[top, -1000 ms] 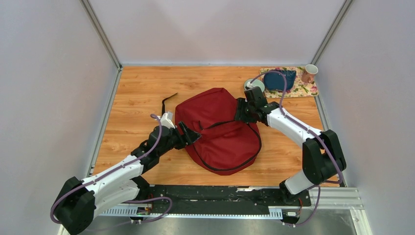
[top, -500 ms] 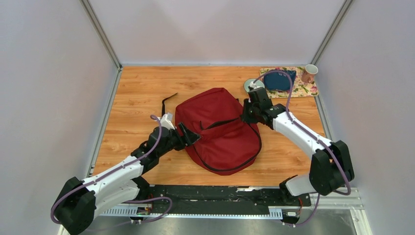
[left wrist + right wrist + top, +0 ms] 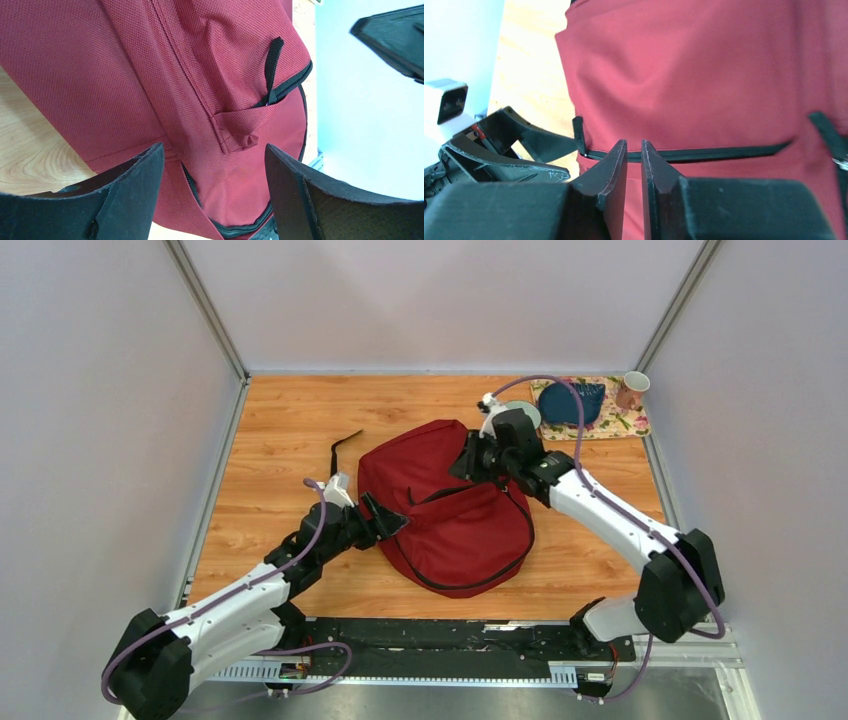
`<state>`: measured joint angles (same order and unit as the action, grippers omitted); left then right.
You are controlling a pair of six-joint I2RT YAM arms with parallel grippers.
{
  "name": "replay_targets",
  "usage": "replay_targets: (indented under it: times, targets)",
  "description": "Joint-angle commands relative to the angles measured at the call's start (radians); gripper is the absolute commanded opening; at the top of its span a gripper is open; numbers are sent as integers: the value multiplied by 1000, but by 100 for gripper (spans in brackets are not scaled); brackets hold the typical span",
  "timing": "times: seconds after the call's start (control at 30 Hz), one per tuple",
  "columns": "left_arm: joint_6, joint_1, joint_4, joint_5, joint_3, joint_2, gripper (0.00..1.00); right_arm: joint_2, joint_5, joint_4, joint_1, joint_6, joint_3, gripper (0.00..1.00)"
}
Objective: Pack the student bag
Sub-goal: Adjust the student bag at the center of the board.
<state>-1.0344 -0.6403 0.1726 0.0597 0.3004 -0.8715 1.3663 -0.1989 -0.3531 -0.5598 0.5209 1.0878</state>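
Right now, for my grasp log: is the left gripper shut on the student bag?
No, in the left wrist view the left gripper stands wide open, with the red fabric of the student bag showing in the gap.

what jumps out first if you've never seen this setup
The dark red student bag lying mid-table dominates. The left end effector stands open at its left edge, while the right end effector is at its far top, jaws nearly closed. A floral mat with a cup lies in the far right corner.

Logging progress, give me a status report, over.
Left tool open at student bag edge. Right tool nearly shut by its black zipper, grip unclear. Nothing blocking.
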Motion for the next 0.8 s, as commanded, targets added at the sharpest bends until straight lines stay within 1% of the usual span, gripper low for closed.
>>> replay_targets:
  times: [0.0,0.03,0.1,0.2,0.33,0.5,0.63,0.77]
  targets:
    - [-13,5,34,5,-7,25,81,101,-100,83,-55,11,55,19]
    - [-15,5,33,-1,-9,31,81,118,-115,113,-61,16,52,18]
    - [-19,5,34,-6,-14,37,81,174,-140,118,-83,31,64,15]
    - [-23,7,39,-9,-20,45,81,208,-102,85,-104,27,60,12]
    - [-26,10,39,-12,-26,51,81,192,-54,54,-118,5,24,10]
    - [-46,11,76,-5,-38,42,81,191,9,-17,-124,-32,32,8]
    - [-52,11,85,11,-40,32,81,134,41,-8,-123,-30,40,8]
    - [-55,11,81,6,-41,42,81,88,18,32,-123,-9,57,8]
